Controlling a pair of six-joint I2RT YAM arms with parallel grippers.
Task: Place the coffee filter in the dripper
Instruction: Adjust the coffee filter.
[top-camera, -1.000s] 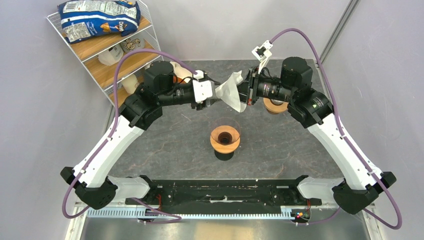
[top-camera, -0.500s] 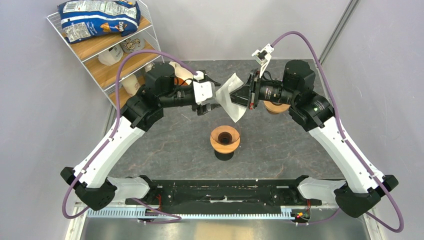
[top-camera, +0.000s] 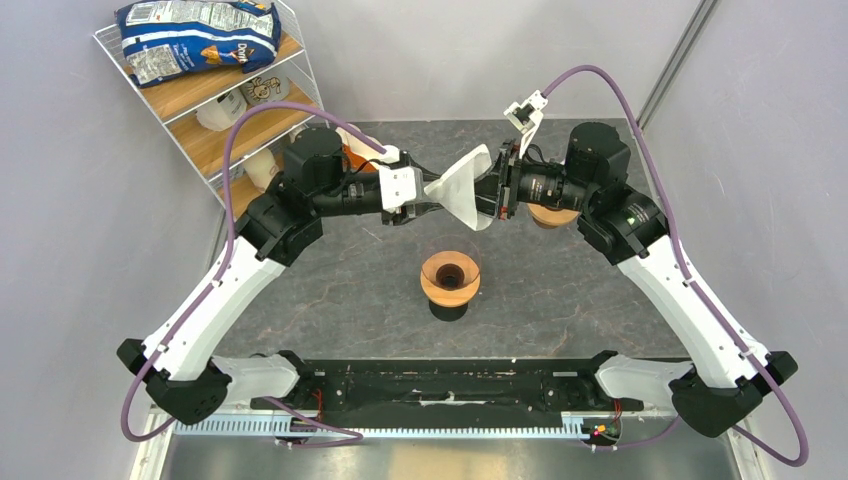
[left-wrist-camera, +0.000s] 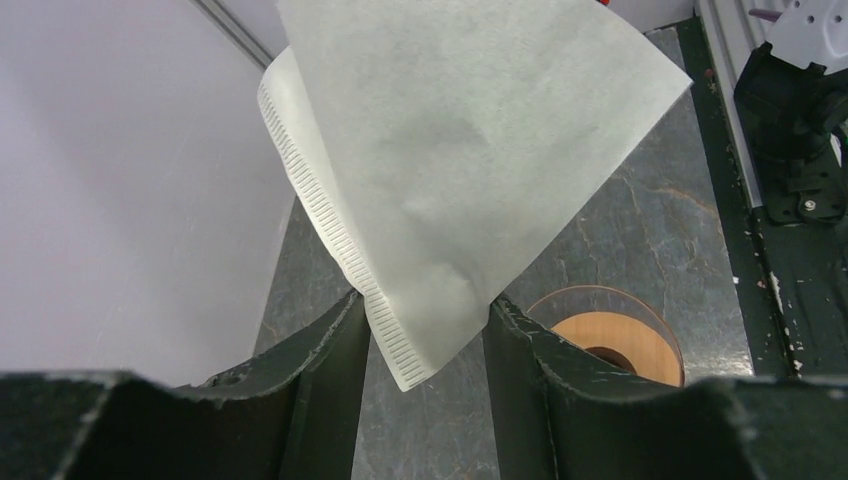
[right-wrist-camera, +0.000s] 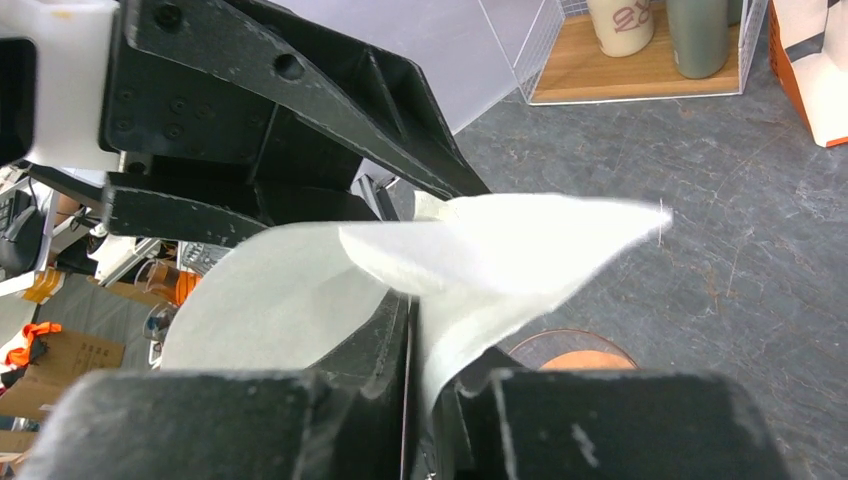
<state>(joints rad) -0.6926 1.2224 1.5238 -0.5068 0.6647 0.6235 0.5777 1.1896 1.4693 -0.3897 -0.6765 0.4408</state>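
Two items; task not yet done. Nearest: clear glass funnel-shaped dripper (top-camera: 450, 275) with round light-brown wooden collar, empty. Beyond it, raised in mid-air and apart from its rim: thin cream-white paper coffee filter (top-camera: 462, 188), flattened cone, ribbed crimped seam, matte fibrous face. Right gripper (top-camera: 489, 190) pinches one edge, fingers almost together. Left gripper (left-wrist-camera: 425, 315) straddles the pointed tip, jaws apart; whether they press the paper cannot be told. Remaining: carrying the filter over and seating it.
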